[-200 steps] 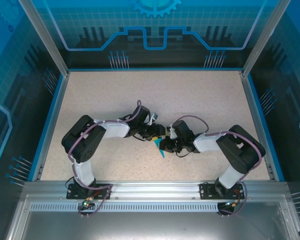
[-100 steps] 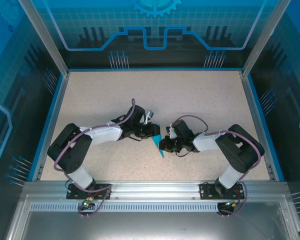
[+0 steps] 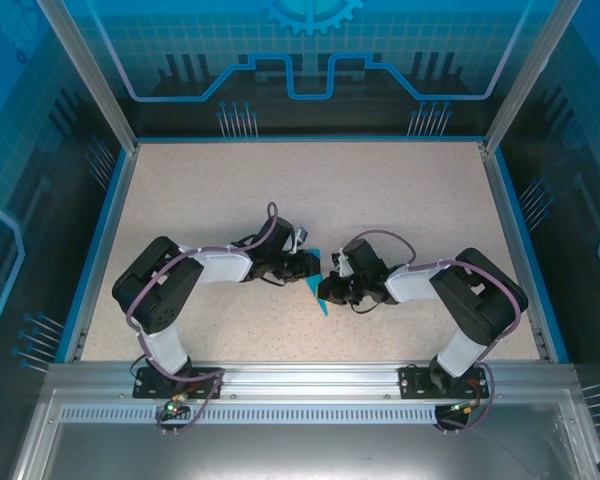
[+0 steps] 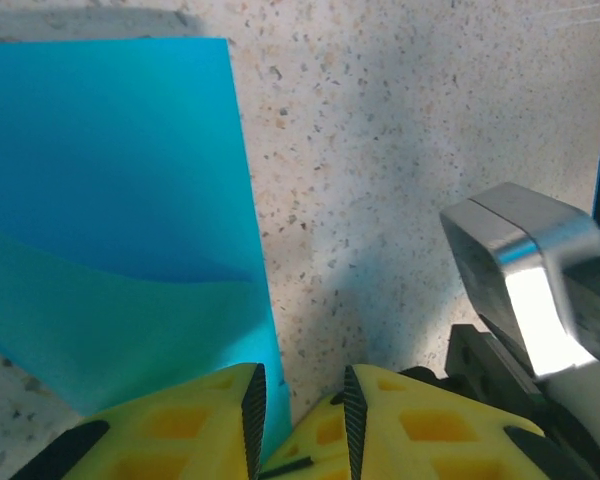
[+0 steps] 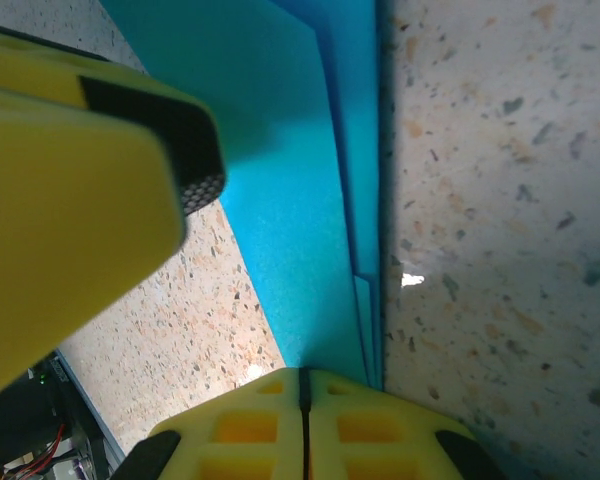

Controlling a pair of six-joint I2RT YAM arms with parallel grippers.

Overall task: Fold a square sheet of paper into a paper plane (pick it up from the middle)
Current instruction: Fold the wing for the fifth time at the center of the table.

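Observation:
The square sheet of paper (image 3: pixel 318 292) is folded into a narrow cyan-blue strip of several layers, lying mid-table between the two grippers. My right gripper (image 5: pixel 302 372) (image 3: pixel 329 291) is shut on the sheet's (image 5: pixel 300 190) end, and the layered edges run away from its closed fingertips. My left gripper (image 4: pixel 300 385) (image 3: pixel 310 266) stands open with a narrow gap between its pads. Its left finger (image 4: pixel 170 430) overlaps the paper's (image 4: pixel 120 190) straight right edge. That same yellow finger (image 5: pixel 75 190) looms in the upper left of the right wrist view.
Speckled beige tabletop (image 3: pixel 280 190) lies all round the paper. The right arm's silver wrist block (image 4: pixel 520 270) sits close to the left gripper. A blue rim (image 3: pixel 98 250) and transparent walls bound the table, with a metal rail (image 3: pixel 310 378) at the near edge.
My left gripper's jaws have narrowed beside the paper, and the left arm's elbow swung outward, then back. The right gripper stayed shut on the paper.

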